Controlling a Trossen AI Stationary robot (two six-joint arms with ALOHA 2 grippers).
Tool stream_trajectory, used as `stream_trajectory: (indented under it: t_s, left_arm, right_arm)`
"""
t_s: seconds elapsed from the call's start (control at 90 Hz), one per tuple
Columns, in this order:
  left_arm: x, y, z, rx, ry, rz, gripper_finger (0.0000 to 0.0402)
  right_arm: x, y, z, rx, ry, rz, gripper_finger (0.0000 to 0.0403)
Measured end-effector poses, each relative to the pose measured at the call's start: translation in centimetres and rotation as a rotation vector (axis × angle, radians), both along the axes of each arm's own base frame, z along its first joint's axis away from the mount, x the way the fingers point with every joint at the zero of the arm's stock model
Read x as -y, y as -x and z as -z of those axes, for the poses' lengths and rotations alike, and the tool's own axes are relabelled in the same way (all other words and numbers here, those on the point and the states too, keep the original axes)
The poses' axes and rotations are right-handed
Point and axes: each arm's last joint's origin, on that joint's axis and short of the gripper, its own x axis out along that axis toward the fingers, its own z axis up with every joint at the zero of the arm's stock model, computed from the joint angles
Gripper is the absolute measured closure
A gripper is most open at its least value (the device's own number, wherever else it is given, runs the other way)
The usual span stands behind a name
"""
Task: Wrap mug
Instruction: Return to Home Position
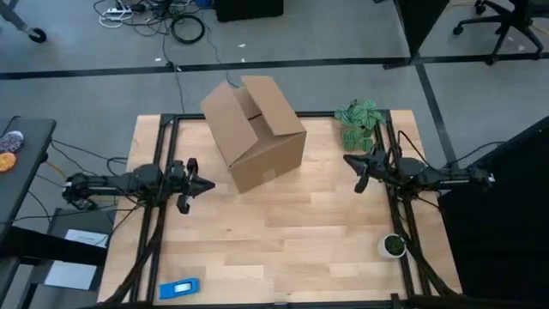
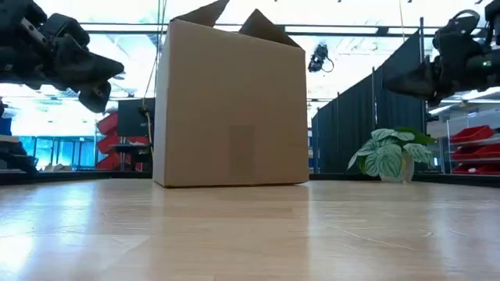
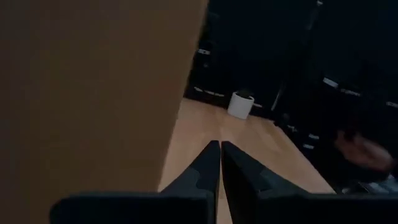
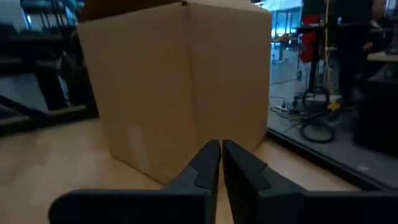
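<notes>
Cardboard box (image 1: 256,130) sits near the table's (image 1: 292,245) far edge, abt centre, flaps partly up. No sign of the mug, can't tell where it is. The left gripper (image 1: 208,184) hangs btwn box and left edge, the right gripper (image 1: 348,160) btwn box and right edge. Both have jaws pressed together on nothing.

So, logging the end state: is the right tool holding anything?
No, the right tool has its fingers shut together, nothing between them.
</notes>
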Motion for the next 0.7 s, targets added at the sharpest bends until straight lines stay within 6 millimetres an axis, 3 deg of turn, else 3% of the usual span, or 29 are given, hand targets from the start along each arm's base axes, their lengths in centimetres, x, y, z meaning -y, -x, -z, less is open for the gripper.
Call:
stream_trajectory:
  t_s: [0.7]
  left_arm:
    - [-0.01, 0.02, -0.44, 0.047, 0.002, -0.004, 0.0401]
  right_arm:
    - [-0.01, -0.01, 0.01, -0.006, 0.012, -0.002, 0.0403]
